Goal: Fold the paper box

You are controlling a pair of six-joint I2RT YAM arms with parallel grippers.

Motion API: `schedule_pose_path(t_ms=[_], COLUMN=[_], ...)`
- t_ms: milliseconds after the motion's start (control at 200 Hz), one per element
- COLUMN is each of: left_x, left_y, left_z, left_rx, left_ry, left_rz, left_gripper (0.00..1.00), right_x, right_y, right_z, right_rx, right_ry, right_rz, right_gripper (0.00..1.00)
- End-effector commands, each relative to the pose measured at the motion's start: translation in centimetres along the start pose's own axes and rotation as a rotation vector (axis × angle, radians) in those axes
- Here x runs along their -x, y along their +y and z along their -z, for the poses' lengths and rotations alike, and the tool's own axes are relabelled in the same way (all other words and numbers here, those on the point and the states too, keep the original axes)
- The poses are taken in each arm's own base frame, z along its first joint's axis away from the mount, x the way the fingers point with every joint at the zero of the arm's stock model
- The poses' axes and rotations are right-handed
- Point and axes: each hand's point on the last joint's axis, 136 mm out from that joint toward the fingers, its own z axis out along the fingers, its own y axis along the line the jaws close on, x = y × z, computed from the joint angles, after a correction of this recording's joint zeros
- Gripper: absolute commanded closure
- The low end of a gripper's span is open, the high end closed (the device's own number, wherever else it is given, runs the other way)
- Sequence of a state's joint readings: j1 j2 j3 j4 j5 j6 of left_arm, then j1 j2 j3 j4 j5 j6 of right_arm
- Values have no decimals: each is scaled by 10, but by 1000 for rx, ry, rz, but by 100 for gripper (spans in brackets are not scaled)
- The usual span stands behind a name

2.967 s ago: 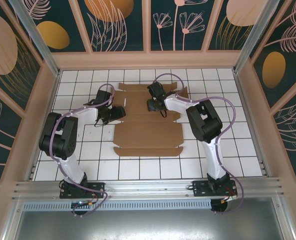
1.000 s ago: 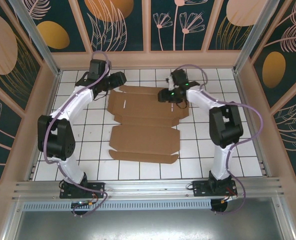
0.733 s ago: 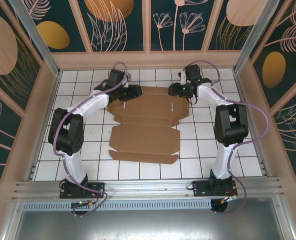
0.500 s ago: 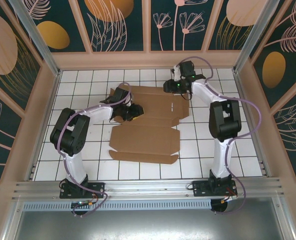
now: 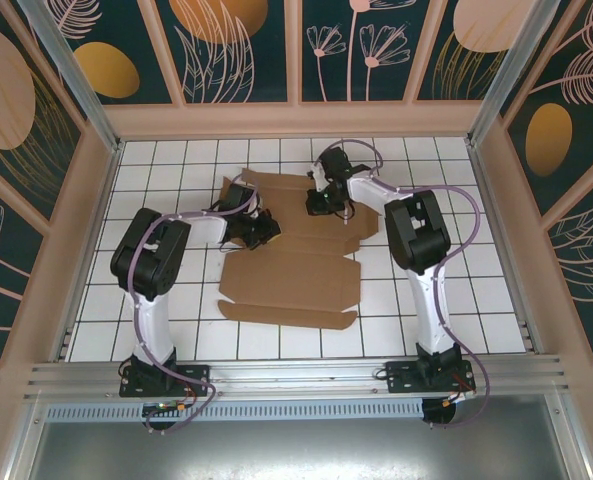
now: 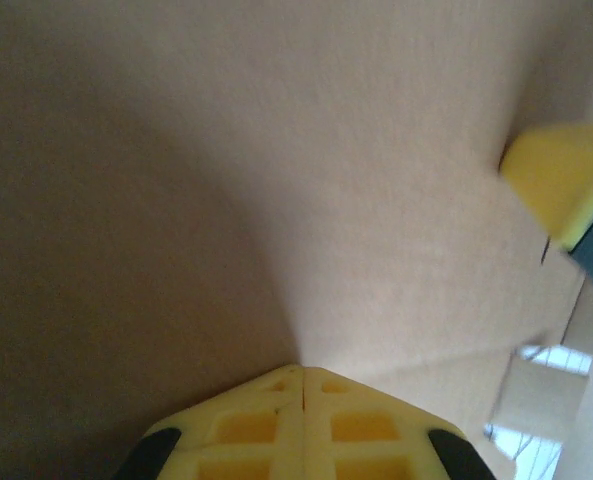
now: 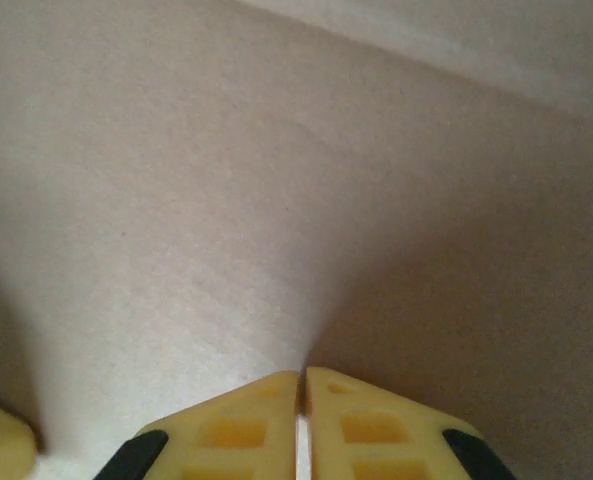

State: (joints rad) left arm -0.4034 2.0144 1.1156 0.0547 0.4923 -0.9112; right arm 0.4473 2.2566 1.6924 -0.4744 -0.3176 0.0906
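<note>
The paper box (image 5: 291,275) is a flat brown cardboard sheet with flaps, lying on the white tiles. My left gripper (image 5: 264,228) is shut and sits low over the left of its far panel. My right gripper (image 5: 324,203) is also shut, over the far panel's middle. In the left wrist view the shut yellow tips (image 6: 302,372) point at bare cardboard (image 6: 276,150), and the other gripper's yellow finger (image 6: 561,180) shows at the right. In the right wrist view the tips (image 7: 303,378) meet over cardboard (image 7: 226,180) with nothing between them.
White tiled floor (image 5: 176,310) surrounds the sheet, with wooden walls (image 5: 96,200) at left, right and back. A metal rail (image 5: 296,375) with both arm bases runs along the near edge. The sheet's near flap (image 5: 286,313) lies flat.
Both arms swung in from the sheet's far corners toward its far panel and came down close together. Both grippers went from open to shut.
</note>
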Motion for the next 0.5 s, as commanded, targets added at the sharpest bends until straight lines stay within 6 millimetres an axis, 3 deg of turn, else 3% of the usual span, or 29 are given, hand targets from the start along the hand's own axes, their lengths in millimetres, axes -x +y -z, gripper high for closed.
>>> schedule_pose_path(t_ms=[0, 215, 335, 495], left_x=[22, 49, 68, 74], left_y=[4, 12, 3, -17], left_z=[-5, -18, -24, -29], left_rx=[31, 146, 166, 155], left_ry=[-37, -42, -53, -37], left_rz=[1, -18, -63, -129], left_gripper=[100, 100, 100, 99], right_x=[-13, -41, -60, -77], right_y=[-27, -36, -14, 17], right_z=[14, 24, 29, 33], right_rx=[-157, -177, -114, -26], right_ry=[12, 24, 27, 31], right_rz=[-6, -87, -122, -121], right_gripper=[100, 100, 100, 91])
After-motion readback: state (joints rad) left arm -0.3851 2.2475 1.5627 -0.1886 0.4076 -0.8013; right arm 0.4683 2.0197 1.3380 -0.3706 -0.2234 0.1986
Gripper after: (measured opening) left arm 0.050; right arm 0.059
